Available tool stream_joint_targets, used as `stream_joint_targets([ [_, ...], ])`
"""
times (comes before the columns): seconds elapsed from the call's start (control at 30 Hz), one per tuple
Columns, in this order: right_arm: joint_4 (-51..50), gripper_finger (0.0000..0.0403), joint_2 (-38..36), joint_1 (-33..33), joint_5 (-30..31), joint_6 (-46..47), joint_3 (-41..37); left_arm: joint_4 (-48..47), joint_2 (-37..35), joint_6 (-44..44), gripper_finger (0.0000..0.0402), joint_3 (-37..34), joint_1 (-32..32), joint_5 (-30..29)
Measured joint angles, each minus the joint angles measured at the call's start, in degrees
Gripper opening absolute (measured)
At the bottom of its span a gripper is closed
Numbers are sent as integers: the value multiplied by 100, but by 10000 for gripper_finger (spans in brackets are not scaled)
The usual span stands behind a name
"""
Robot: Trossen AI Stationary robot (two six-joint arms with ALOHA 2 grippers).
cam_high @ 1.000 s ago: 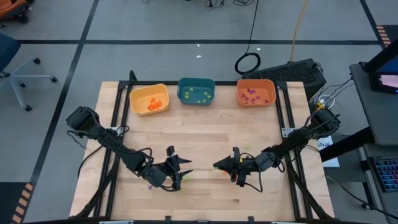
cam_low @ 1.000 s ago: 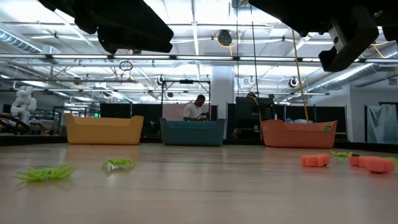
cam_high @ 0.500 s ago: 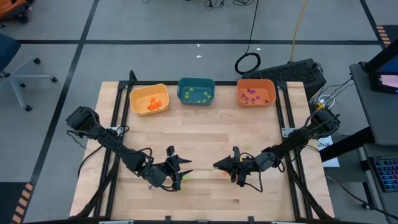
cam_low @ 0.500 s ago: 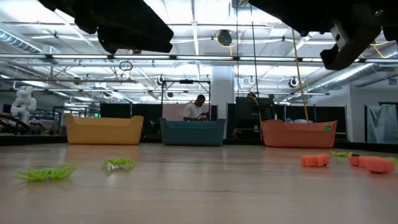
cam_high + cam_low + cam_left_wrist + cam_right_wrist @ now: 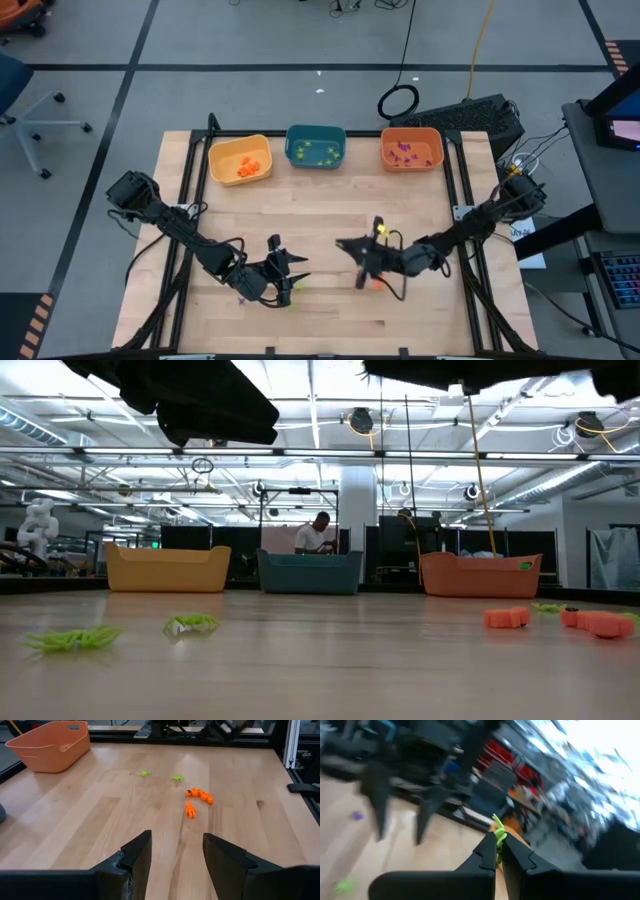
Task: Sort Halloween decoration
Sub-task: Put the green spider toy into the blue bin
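Observation:
The Halloween decoration is scattered small trinkets: orange ones [image 5: 200,795] and light-green ones [image 5: 176,778] lie on the wooden table. My right gripper [image 5: 498,851] hangs above the table's middle [image 5: 343,245], shut on one light-green trinket [image 5: 497,833]. My left gripper [image 5: 176,851] stands open toward the near left [image 5: 290,279], with nothing between its fingers. A green trinket [image 5: 295,284] lies by its tips and a purple one [image 5: 240,298] beside its arm. My right gripper pinches the light-green trinket between its two fingertips, and the trinket's free end [image 5: 496,822] sticks out past them. The fingers lie about level and point toward the table's left. The trinket is lifted clear of the table.
Three bins stand along the far edge: yellow [image 5: 240,160] with orange pieces, teal [image 5: 316,147] with green ones, orange [image 5: 411,148] with purple ones. More green trinkets [image 5: 70,640] and orange ones [image 5: 507,618] lie on the table. A person shows far behind the table [image 5: 318,532].
My right gripper has risen a little and swung toward the table's far edge, rolling about its own line as it went. It has stayed shut.

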Motion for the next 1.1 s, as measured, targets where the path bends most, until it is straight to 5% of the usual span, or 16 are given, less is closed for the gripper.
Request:
stream_joint_targets([
  [0.27,-2467,0,0,-1106,154,1400,1107,0,0,-2,177,0,0,0],
  [0.47,-4321,0,0,-2467,-1431,2399,1869,0,0,-24,177,0,0,0],
  [0.63,-4804,0,0,-3600,-2503,2942,2063,0,0,-24,177,0,0,0],
  [0.87,-5669,0,0,-4921,-3127,3549,2134,1,0,-15,177,0,-1,0],
  [1.1,-5475,0,206,-5591,-3743,3748,2134,0,0,13,177,0,2,0],
])
